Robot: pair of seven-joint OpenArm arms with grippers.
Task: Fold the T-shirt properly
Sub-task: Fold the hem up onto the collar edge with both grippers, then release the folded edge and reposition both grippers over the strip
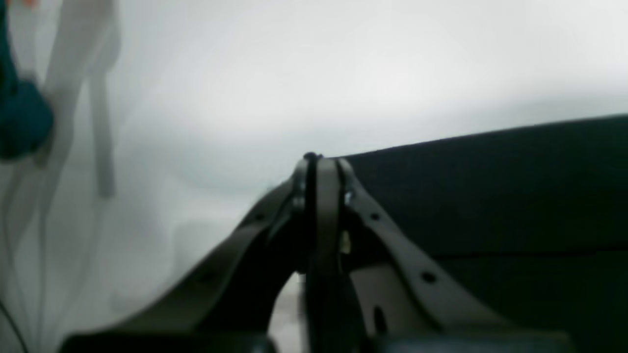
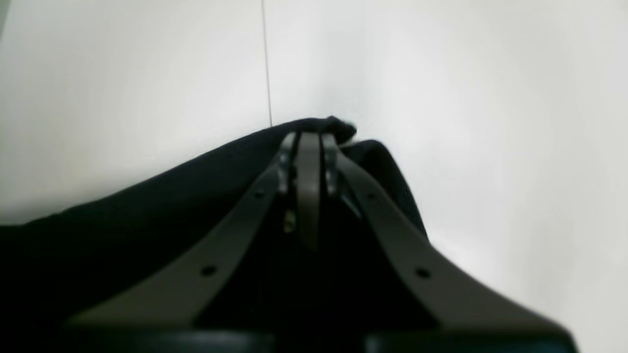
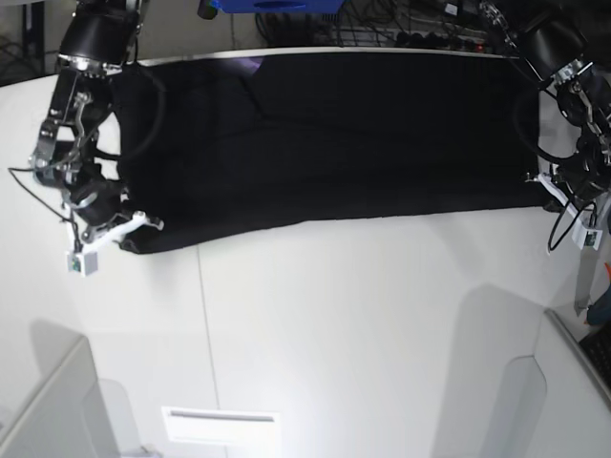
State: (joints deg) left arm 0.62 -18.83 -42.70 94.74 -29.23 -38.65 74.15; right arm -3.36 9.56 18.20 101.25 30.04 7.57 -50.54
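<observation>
T-shirt (image 3: 325, 143) lies spread black across the far half of the white counter (image 3: 363, 324). Right claw (image 2: 309, 135) pinches its near left corner; left claw (image 1: 319, 162) is closed, seemingly on the near right edge, though blurred

White table (image 3: 334, 324) with the black T-shirt (image 3: 334, 134) spread across its far half

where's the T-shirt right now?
In the base view the T-shirt lies spread across the far half of the white table, its near corners pinched by the right gripper at image left and the left gripper at image right.
</observation>
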